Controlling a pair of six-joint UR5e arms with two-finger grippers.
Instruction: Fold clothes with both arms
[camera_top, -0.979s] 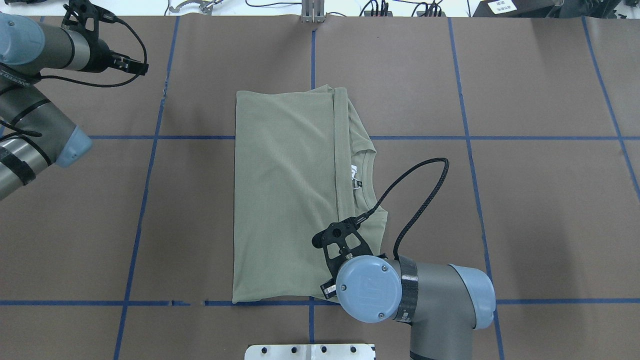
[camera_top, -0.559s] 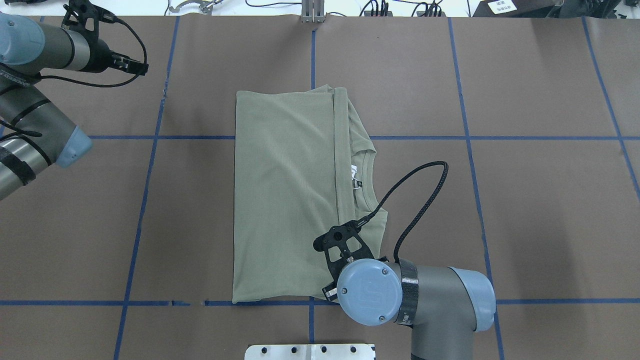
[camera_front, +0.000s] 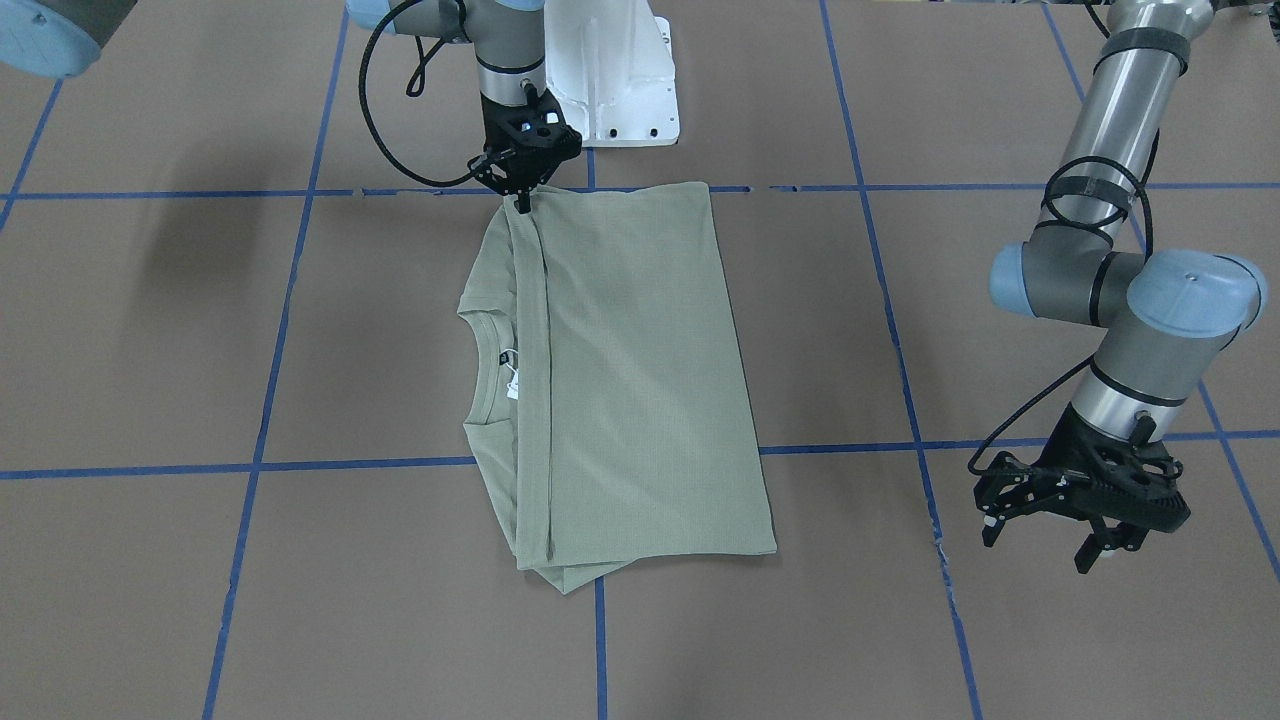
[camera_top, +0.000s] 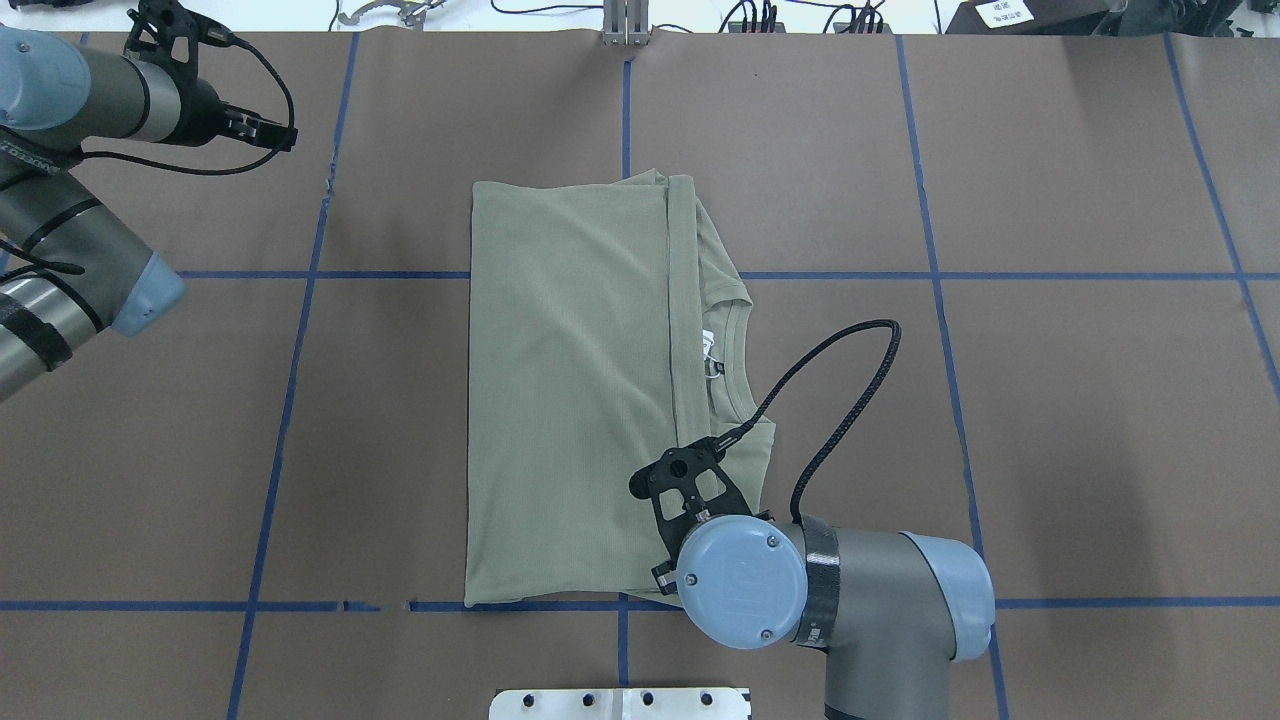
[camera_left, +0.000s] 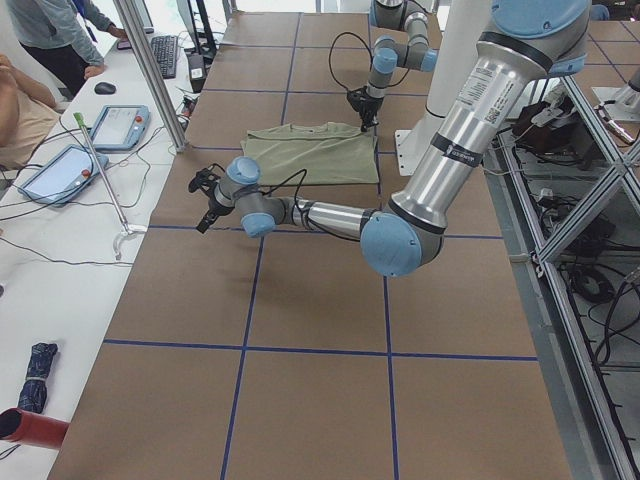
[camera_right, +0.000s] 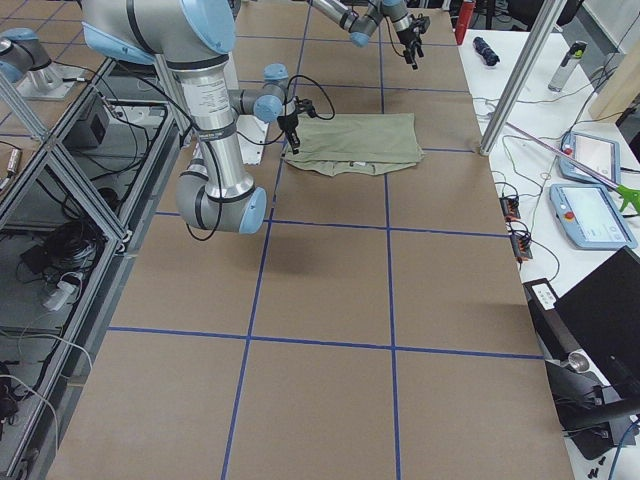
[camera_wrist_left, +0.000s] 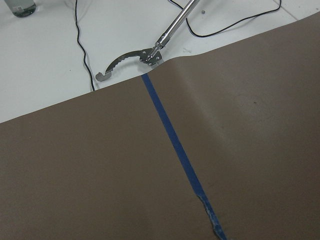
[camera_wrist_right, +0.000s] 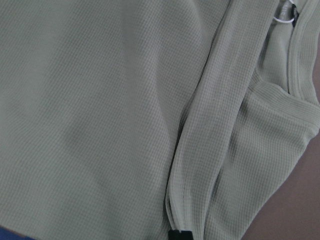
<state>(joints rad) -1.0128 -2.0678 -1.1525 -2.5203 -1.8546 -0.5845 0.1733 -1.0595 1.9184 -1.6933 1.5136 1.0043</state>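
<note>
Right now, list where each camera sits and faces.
Front: across the table, facing the base; both arms, shirt.
Overhead: behind the base, looking down; both arms.
Left side: table's left end; left arm near.
Right side: table's right end; right arm near.
Left wrist: down at table, blue tape; no gripper.
Right wrist: close on shirt; one fingertip.
Shared: front and overhead show the tag.

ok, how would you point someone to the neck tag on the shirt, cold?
On the brown table crossed by blue tape lines, one green shirt lies folded in the middle. In the overhead view its neck opening shows along the shirt's right edge. The tag sits just inside that opening, the only white spot on the green cloth.
</note>
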